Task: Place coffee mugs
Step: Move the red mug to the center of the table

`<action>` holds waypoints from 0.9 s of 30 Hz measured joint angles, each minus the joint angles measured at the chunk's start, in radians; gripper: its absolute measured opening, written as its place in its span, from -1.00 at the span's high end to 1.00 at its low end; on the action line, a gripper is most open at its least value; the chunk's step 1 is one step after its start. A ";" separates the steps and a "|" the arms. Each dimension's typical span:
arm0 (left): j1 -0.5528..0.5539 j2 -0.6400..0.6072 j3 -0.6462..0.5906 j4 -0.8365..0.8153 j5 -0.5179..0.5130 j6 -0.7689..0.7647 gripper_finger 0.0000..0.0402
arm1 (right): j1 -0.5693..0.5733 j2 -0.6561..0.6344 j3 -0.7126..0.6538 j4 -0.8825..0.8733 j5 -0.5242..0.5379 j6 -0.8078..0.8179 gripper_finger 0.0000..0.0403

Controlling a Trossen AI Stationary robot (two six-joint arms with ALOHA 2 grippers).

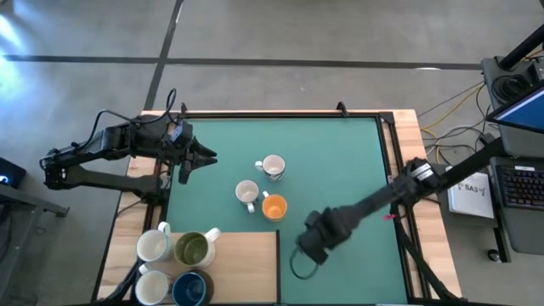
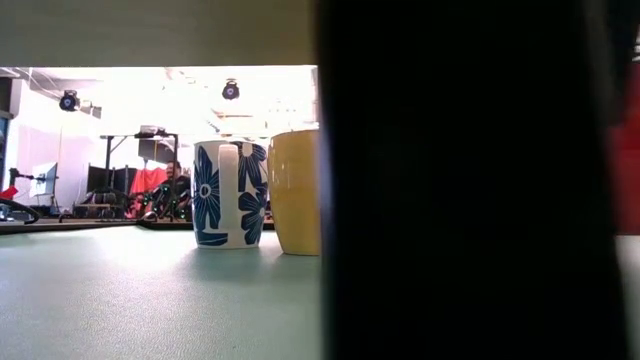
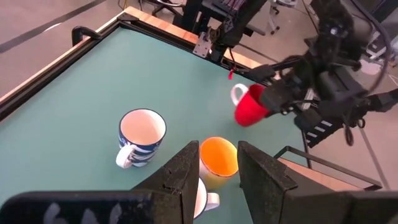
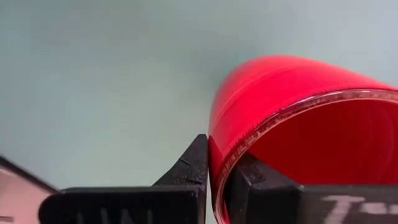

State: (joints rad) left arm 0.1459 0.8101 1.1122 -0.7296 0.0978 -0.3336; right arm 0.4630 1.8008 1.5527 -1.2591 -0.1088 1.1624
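Coffee mugs: three on the green mat, four on the wooden board, one red mug gripped.

Blue-flowered white mug [image 1: 273, 167], white mug [image 1: 246, 192] and orange mug [image 1: 274, 206] stand upright, clustered mid-mat. Two cream mugs [image 1: 153, 246], an olive-green mug [image 1: 193, 249] and a dark blue mug [image 1: 191, 290] crowd the board. The red mug [image 3: 250, 106] tilts, rim pinched.

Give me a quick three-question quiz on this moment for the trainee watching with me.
1. True or false: the right tool holds the red mug clear of the green mat.
2. Which grip is it? A) around the handle B) fingers pinching the rim C) cupped underneath.
3. Fill in: the mug standing next to the orange mug and the blue-flowered mug on the mat is ____.

Key
1. True.
2. B: one finger outside the wall, one inside.
3. White. The left tool waits, open, at the mat's left edge.
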 joint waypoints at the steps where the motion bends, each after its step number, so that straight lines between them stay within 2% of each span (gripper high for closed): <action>1: 0.000 0.000 0.000 0.000 0.000 0.000 0.54 | -0.027 0.000 0.003 0.002 0.006 -0.039 0.93; 9: 0.000 -0.001 0.000 -0.007 0.000 0.002 0.54 | -0.228 0.000 0.041 0.016 0.061 -0.236 0.93; 12: 0.000 -0.002 0.000 -0.010 0.000 0.002 0.54 | -0.287 0.000 0.056 0.030 0.074 -0.243 0.93; 16: 0.000 -0.002 0.000 -0.014 0.000 0.002 0.54 | -0.348 0.001 0.057 0.097 0.147 -0.203 0.93; 27: 0.000 -0.002 0.000 -0.013 0.000 -0.005 0.54 | -0.445 0.056 0.057 0.199 0.139 -0.239 0.93</action>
State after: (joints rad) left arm 0.1457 0.8082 1.1122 -0.7429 0.0978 -0.3384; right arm 0.0178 1.8569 1.6096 -1.0597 0.0301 0.9234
